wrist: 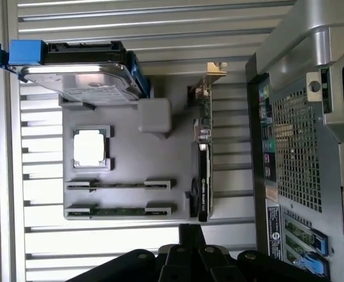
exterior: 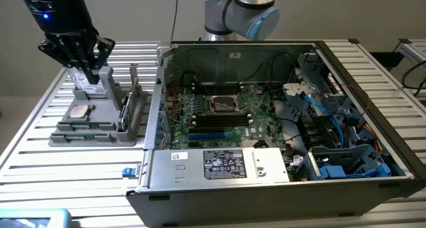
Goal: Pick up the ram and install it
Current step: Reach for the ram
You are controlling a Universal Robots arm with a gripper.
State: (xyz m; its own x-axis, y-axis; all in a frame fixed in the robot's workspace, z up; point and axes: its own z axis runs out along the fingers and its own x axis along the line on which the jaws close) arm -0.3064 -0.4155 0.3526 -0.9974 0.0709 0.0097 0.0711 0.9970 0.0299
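A grey parts holder [exterior: 109,133] stands on the slatted table at the exterior view's left. Two rams, thin green sticks, lie in its slots [exterior: 85,125] [exterior: 81,136]; the wrist view shows them side by side [wrist: 119,184] [wrist: 119,210]. My gripper [exterior: 91,77] hangs shut high over the holder's near end, by the rams, with nothing between its black fingers. Its fingertips [wrist: 189,235] meet at the edge of the wrist view, close to the nearer ram.
The holder also carries a square processor chip [exterior: 80,111] and an upright card [exterior: 133,101]. The open computer case [exterior: 280,188], with its green motherboard [exterior: 220,113], stands close beside the holder at the exterior view's right. A blue-edged object [exterior: 33,218] lies at the table's front corner.
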